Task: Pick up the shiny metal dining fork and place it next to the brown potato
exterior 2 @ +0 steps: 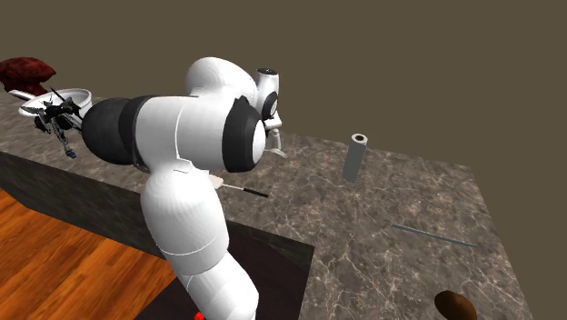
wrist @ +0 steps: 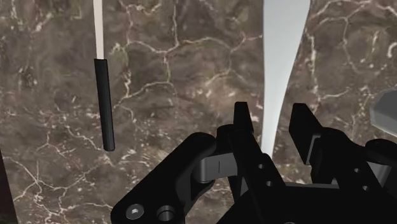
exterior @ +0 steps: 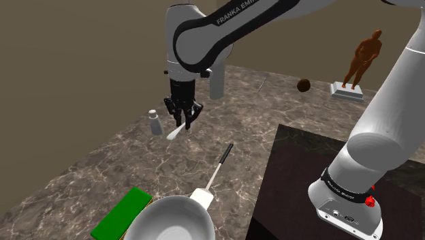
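The fork is a pale, smooth utensil that slants down from my gripper to just over the marble counter. In the wrist view its handle runs out between the two black fingers of the gripper, which are shut on its narrow end. The brown potato lies far back on the counter toward the shoulder view's right, well away from the gripper. It also sits at the lower right of the second exterior view as a brown potato.
A salt shaker stands close beside the gripper. A grey bowl, a spatula with a black handle and a green block lie near the front. A grey cylinder, a thin metal rod and a brown figurine stand further back.
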Tool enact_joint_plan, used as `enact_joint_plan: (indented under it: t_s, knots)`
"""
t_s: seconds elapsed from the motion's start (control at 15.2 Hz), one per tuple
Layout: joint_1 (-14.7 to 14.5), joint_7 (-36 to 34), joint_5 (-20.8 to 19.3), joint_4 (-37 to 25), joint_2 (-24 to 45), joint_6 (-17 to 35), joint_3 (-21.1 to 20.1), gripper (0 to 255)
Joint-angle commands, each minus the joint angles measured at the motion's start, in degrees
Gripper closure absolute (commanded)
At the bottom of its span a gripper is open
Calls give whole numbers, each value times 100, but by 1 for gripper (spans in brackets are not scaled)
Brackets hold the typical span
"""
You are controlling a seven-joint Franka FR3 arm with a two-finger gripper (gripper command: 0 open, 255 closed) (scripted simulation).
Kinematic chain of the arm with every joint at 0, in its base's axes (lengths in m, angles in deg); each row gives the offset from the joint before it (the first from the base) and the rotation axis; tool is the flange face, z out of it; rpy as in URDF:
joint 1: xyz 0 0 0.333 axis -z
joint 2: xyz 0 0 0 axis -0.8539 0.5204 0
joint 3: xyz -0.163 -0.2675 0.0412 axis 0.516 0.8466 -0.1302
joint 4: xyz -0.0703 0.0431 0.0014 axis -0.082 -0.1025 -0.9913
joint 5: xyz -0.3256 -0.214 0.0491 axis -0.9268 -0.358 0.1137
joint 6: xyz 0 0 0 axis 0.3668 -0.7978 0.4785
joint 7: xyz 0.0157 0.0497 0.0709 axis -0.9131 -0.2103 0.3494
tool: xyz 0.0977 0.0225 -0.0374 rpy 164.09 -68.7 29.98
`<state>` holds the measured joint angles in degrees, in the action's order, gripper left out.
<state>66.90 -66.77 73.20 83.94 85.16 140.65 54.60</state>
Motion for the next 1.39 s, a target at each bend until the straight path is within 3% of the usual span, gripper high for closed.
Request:
enact_joint_plan:
  t_s: [0.0,0.59,0.99,1.32]
  knots:
    - [9,15,44,-82,-87,-160,1,255]
    - [43,41,163,-494,-359,-808,29,255]
    - [289,1110,783,595,-1511,-905,523,255]
    - [408,1899,987,1334,-2306,-1081,1050,255]
